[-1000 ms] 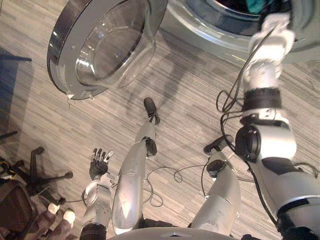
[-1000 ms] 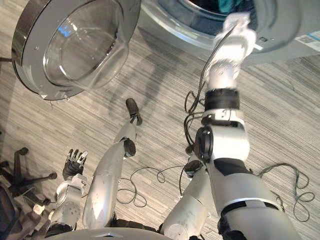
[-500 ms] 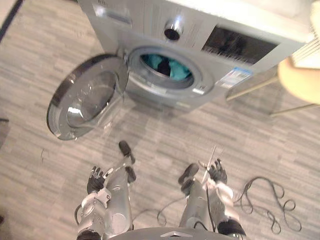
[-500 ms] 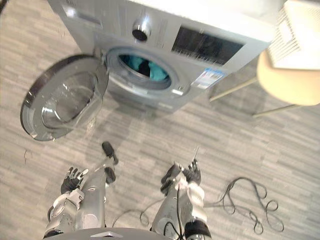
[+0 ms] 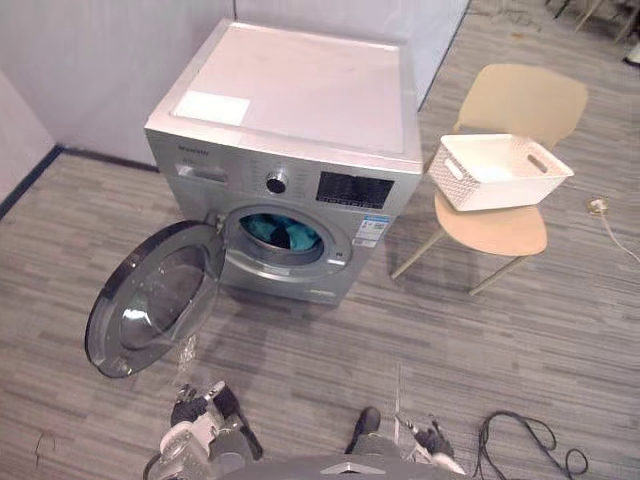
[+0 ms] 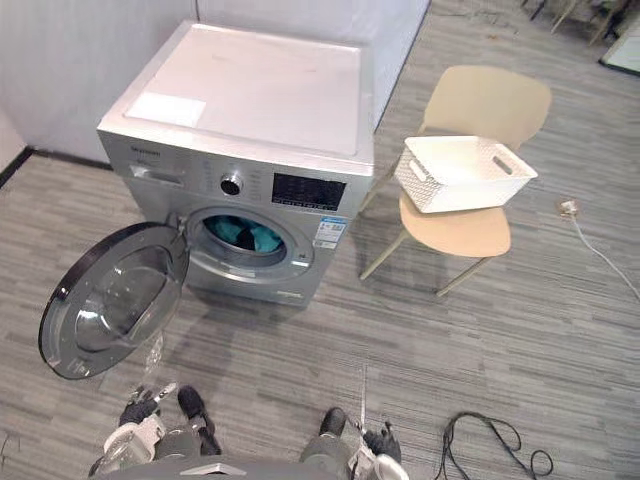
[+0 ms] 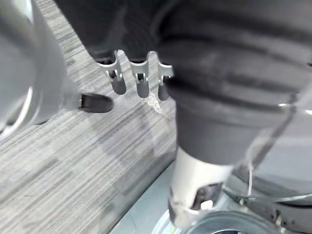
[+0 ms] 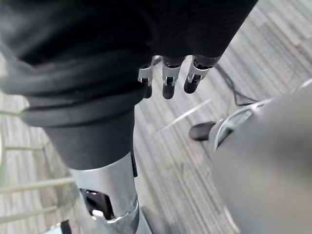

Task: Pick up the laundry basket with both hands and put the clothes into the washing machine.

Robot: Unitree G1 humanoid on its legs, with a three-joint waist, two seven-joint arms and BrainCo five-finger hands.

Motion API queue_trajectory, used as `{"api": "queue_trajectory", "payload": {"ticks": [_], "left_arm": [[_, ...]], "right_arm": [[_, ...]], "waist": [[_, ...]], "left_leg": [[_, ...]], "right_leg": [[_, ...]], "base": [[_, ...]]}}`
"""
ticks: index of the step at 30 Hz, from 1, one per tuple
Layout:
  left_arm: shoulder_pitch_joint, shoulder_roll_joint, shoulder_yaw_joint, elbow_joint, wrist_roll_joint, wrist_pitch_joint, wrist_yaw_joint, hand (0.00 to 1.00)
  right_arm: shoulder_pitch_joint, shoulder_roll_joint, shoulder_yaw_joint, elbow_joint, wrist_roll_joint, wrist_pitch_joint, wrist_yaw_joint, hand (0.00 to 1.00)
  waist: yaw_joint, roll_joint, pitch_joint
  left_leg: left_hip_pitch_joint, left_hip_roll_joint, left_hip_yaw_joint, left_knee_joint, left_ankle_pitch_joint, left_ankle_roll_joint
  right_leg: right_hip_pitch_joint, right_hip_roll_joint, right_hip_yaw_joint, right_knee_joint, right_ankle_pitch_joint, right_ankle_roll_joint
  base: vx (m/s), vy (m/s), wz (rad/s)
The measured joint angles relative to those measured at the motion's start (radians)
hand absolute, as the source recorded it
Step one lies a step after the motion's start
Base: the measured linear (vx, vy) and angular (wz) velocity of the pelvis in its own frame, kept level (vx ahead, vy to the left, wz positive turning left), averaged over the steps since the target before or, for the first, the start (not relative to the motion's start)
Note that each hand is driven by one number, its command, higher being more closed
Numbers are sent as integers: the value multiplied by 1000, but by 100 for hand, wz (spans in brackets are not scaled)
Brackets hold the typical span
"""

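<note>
Silver-grey and boxy, the washing machine (image 5: 300,110) stands on the striped grey floor (image 5: 500,340) against a pale wall. Its round glass door (image 5: 150,310) is swung wide open towards the robot's left. Teal clothes (image 5: 280,232) lie inside the drum, visible through the open porthole.

Just to the right of the machine is a tan chair (image 5: 520,100), and the white laundry basket (image 5: 495,172) sits on its seat, upright, with a cut-out handle at each short end. Its woven walls and its inside show white. The basket is well apart from both arms.

Both arms hang low at the robot's sides, near the bottom edge of the head views. The left robot hand (image 5: 185,410) is below the open door, dark-tipped fingers pointing towards the machine. In its own wrist view the fingers (image 7: 117,80) run out straight in a loose row beyond the dark ribbed cover, a little apart from one another, closed on no object, with bare floor past them.

The right robot hand (image 5: 435,440) is low on the right, close to the robot's body and well short of the chair. In its wrist view the fingers (image 8: 168,80) likewise lie straight and relaxed side by side, slightly spread, with only floor beyond their tips.
</note>
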Motion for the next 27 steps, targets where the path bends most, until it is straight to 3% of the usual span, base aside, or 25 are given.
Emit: {"api": "queue_trajectory", "payload": {"ticks": [1, 3, 4, 19, 23, 26, 27], "left_arm": [[11, 11, 0, 26, 14, 3, 3, 0], [21, 18, 7, 37, 42, 10, 10, 0], [89, 30, -8, 119, 85, 21, 10, 0], [94, 24, 34, 119, 85, 17, 45, 0], [101, 14, 62, 117, 85, 16, 61, 0], [93, 19, 64, 109, 86, 17, 62, 0], [95, 14, 61, 105, 87, 17, 62, 0]], "right_arm": [[25, 1, -21, 20, -7, 7, 0, 0], [50, 1, -64, 42, -7, 22, 1, 0], [-53, -55, -132, 181, -7, 36, 0, 0], [-54, -56, -134, 180, 16, 24, -1, 0], [-89, -59, -134, 145, 16, 13, -2, 0], [-108, -58, -120, 142, 16, 13, -1, 0], [-122, -61, -113, 140, 16, 10, -1, 0]], "waist": [[-16, 4, -10], [-20, 9, -18], [3, 55, -34], [9, 41, -22], [24, 40, -15], [20, 27, 9], [32, 43, 6]], "left_leg": [[36, -15, -5, -19, 1, -1], [62, -22, -5, -20, -4, -6], [172, -86, -196, -21, -100, -25], [184, -95, -209, -20, -100, -24], [126, -115, -182, -18, -110, -14], [92, -148, -220, -13, -151, 26], [65, -139, -241, -13, -159, 50]], "right_leg": [[30, 7, 20, -31, -1, -1], [60, 5, 26, -46, -1, 0], [220, 113, 117, -22, -85, 17], [236, 103, 98, -20, -80, 27], [141, 83, 146, -6, -74, 25], [93, 68, 150, 14, -26, -28], [90, 85, 144, -15, 18, -69]], "base": [[14, 25, -18], [4, 17, -5], [0, 0, 0], [0, 1, 2], [-16, 51, -25], [5, 101, -20], [-30, 78, -32]]}}
